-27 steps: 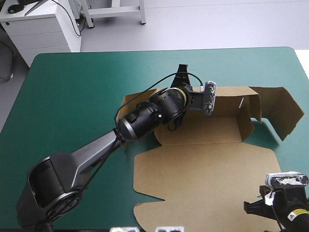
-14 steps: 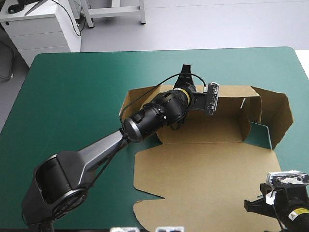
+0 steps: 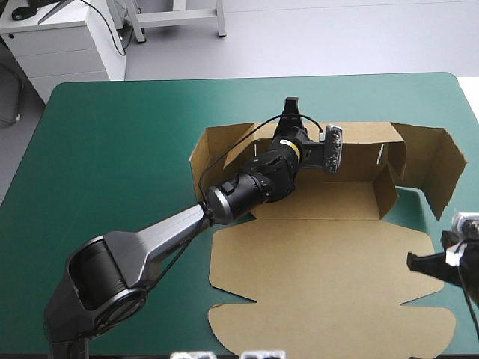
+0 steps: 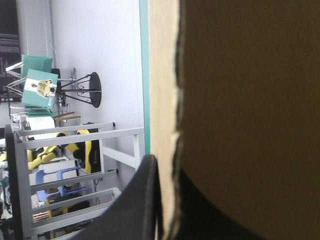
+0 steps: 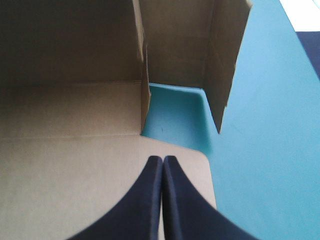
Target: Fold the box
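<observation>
The left hand (image 3: pixel 291 111) clamped the raised far wall of the brown cardboard box (image 3: pixel 322 262) on the teal-green surface (image 3: pixel 112 149). The right hand (image 5: pixel 163 160) was clenched empty above the lid's corner.

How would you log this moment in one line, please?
box: far wall raised, lid flat | left gripper: shut on far wall | right gripper: shut, empty, over lid's right edge

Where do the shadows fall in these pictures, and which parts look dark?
High view: even light, only soft shade beside the raised walls of the box. Left wrist view: the box, held in the left gripper, is in deep shade, its edge lit pale. Right wrist view: the far inner wall is dark, the cover bright.
</observation>
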Robot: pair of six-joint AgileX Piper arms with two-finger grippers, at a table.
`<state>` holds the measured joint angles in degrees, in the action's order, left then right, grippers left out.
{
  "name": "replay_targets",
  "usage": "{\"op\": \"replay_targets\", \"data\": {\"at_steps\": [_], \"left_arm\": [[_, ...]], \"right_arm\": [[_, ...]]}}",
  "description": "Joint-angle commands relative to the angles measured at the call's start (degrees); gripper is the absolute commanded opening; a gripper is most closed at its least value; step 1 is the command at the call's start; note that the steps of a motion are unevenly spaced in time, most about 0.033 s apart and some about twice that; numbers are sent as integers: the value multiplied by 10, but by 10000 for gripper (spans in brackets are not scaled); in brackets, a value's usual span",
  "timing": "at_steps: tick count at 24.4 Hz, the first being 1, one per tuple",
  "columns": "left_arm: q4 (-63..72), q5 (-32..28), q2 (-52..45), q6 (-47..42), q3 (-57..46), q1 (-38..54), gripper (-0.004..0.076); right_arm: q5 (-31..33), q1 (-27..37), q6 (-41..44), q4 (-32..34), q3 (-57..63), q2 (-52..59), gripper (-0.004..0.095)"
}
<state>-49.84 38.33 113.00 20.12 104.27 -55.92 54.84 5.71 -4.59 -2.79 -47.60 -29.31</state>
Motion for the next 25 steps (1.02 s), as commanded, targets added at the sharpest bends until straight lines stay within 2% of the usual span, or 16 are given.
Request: {"op": "replay_targets", "data": {"at_steps": [1,9,15,25], "left_arm": [[-73,-13,-29,-60,-13,-16,-8],[-109,-1,-29,-92,-33,-36,-8],[-107,18,-29,-93,-33,-36,-8],[-107,18,-29,-93,-33,-36,-8]], "right_arm": [[-63,0,13,4,-73,-66,-18],[-108,0,16,5,-192,-206,-18],[-108,0,13,7,-270,-306,-19],[-94,0,-9,8,-457,-563,-19]]}}
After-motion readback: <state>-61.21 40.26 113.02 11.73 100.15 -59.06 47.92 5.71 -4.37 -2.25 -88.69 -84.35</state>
